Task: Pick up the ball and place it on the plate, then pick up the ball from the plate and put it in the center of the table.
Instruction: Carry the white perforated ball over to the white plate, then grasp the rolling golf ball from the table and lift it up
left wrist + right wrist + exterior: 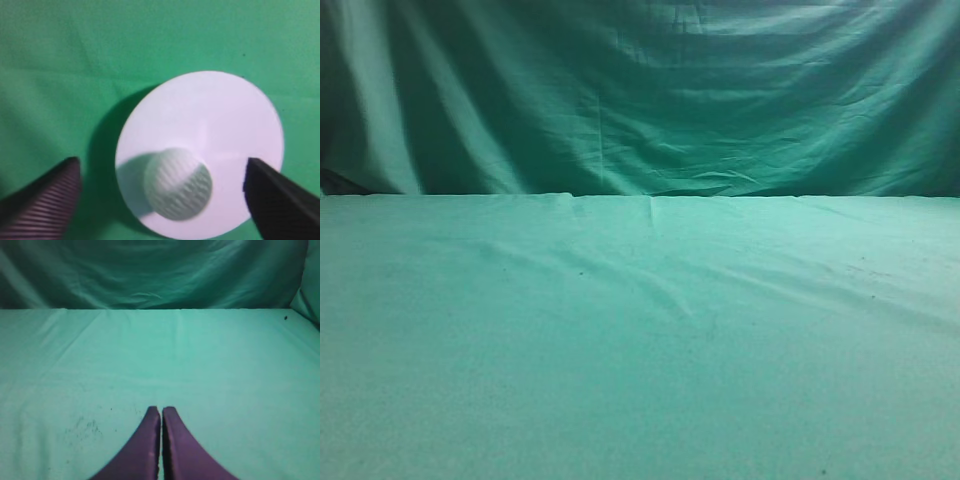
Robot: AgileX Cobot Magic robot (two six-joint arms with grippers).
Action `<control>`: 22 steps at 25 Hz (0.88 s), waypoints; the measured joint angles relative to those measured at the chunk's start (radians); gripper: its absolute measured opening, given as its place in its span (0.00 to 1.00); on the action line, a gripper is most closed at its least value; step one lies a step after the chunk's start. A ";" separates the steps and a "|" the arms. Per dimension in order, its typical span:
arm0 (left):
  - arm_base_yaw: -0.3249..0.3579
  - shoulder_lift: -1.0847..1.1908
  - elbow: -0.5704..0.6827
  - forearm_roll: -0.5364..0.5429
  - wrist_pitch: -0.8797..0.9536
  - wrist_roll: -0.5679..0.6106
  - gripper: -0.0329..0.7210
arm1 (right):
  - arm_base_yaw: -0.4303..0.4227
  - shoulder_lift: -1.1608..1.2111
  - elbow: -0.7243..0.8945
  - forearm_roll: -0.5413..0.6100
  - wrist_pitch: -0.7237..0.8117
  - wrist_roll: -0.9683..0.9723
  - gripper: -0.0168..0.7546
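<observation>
In the left wrist view the white dimpled ball (178, 184) rests on the round white plate (220, 115), near its lower left rim. My left gripper (162, 187) is open above them, its two dark fingers wide apart on either side of the ball and not touching it. In the right wrist view my right gripper (161, 412) is shut and empty, low over the green table (225, 365). The exterior view shows only the table (640, 340); ball, plate and both grippers are out of that view.
A darker green folded curtain (640, 90) hangs behind the table's far edge and also shows in the right wrist view (150, 270). The table cloth is slightly wrinkled, with a few small dark specks (82, 426).
</observation>
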State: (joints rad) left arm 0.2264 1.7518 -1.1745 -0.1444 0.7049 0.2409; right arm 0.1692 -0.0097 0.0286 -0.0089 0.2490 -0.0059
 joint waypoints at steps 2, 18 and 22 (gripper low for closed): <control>-0.002 0.002 -0.019 -0.048 0.018 0.000 0.89 | 0.000 0.000 0.000 0.000 -0.014 0.000 0.02; -0.102 -0.116 -0.404 -0.334 0.343 0.209 0.04 | 0.000 0.116 -0.264 0.107 -0.005 -0.001 0.02; -0.183 -0.221 -0.406 -0.302 0.343 0.210 0.04 | 0.000 0.294 -0.457 0.090 0.228 -0.009 0.02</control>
State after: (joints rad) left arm 0.0437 1.5305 -1.5801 -0.4464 1.0484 0.4510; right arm 0.1692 0.2839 -0.4286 0.0812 0.4765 -0.0146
